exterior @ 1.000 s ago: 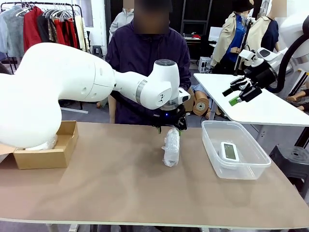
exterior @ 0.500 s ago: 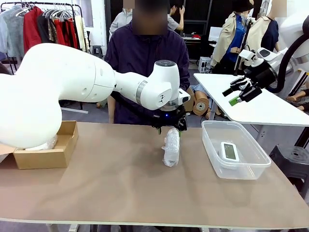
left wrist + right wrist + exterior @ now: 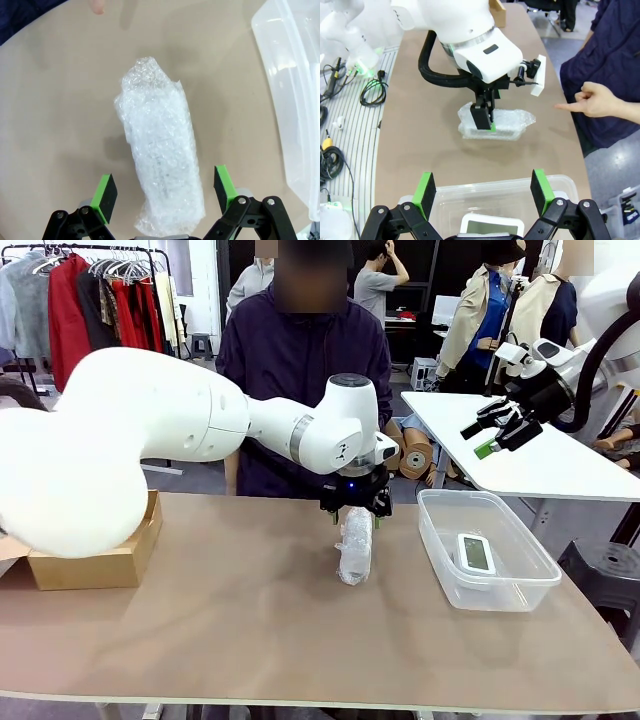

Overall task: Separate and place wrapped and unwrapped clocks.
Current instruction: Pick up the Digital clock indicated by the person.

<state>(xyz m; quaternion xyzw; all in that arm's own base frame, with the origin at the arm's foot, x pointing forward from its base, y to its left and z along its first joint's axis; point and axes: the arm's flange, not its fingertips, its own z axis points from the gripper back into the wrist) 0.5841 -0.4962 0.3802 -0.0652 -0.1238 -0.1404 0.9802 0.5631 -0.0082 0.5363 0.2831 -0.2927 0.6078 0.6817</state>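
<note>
Front view: the brown counter [image 3: 250,640] spans the frame, and the robot's white left arm [image 3: 150,440] reaches across it from the left side to just past the middle. At the counter's left edge sits a brown cardboard box [image 3: 95,562], partly hidden by that arm. On the right stands a clear plastic tub [image 3: 520,590] with the bare white digital clock [image 3: 475,553] lying flat inside it, screen up. Behind the far edge stands a person in a dark jacket [image 3: 305,370]; in the right wrist view that person's hand [image 3: 597,100] points a finger toward the middle of the counter. The left hand [image 3: 355,506] hangs over the far end of the wrapped clock [image 3: 354,545], a bubble-wrap bundle lying on the counter between box and tub; in the left wrist view its green pads [image 3: 106,192] stand apart on either side of the bundle, not touching it. The right hand [image 3: 497,432] is raised high at the right, well apart from the counter, its fingers spread with nothing between them.
</note>
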